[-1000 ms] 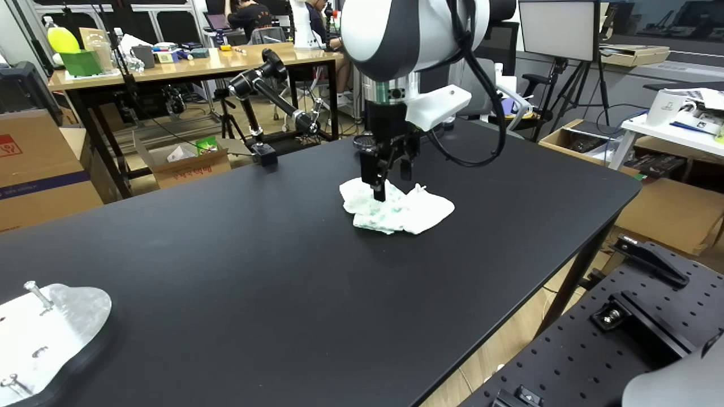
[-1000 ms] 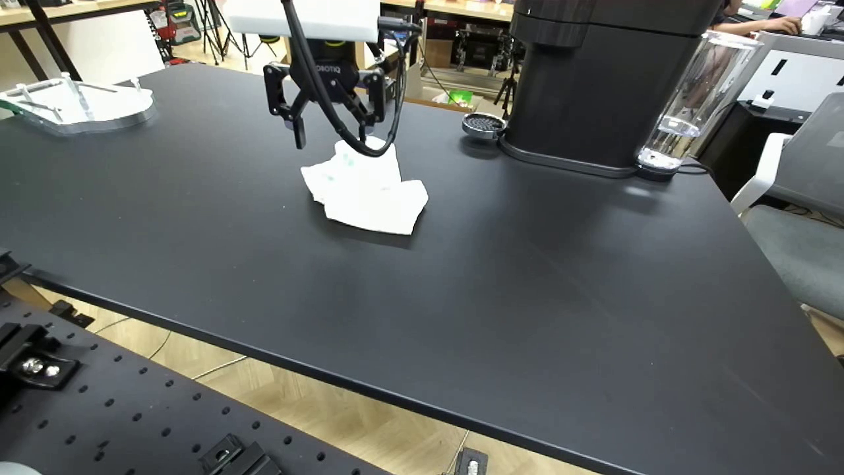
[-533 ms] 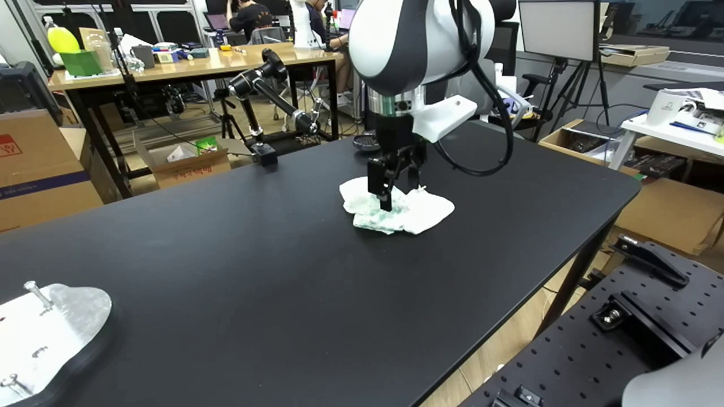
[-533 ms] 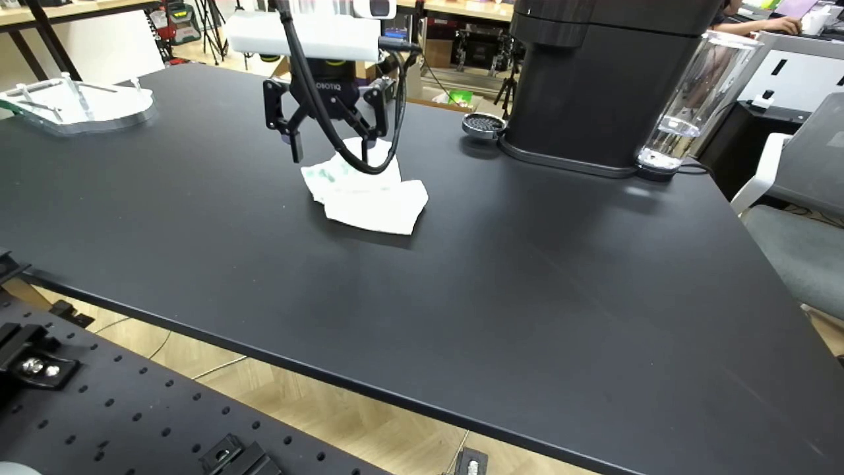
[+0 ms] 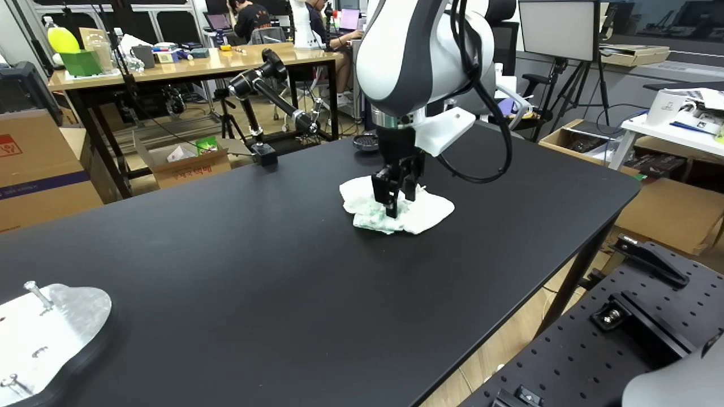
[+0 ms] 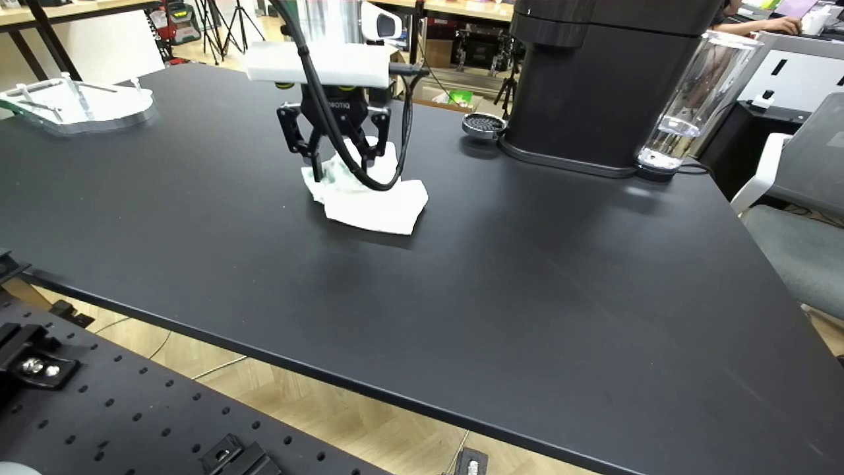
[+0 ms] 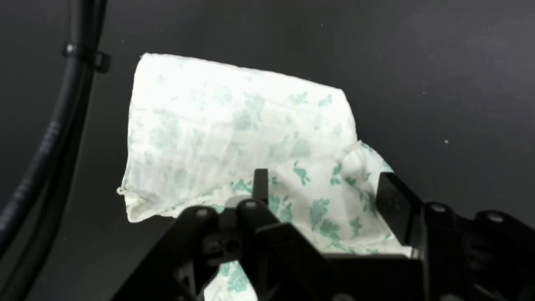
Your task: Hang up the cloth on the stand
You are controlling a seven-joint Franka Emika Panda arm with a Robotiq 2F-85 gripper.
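You've got a wood-topped bench past the far edge of your black desk, cardboard boxes in between. Off the right corner there's a white table, then a raised white panel and grey wall further back. Also, in an exterior view you get pale wood-look floor below the near edge, grey chair just off the far right corner, bit of glare there too.

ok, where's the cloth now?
In an exterior view, the cloth lies on the black table, under the open tool and left of the tall black machine.
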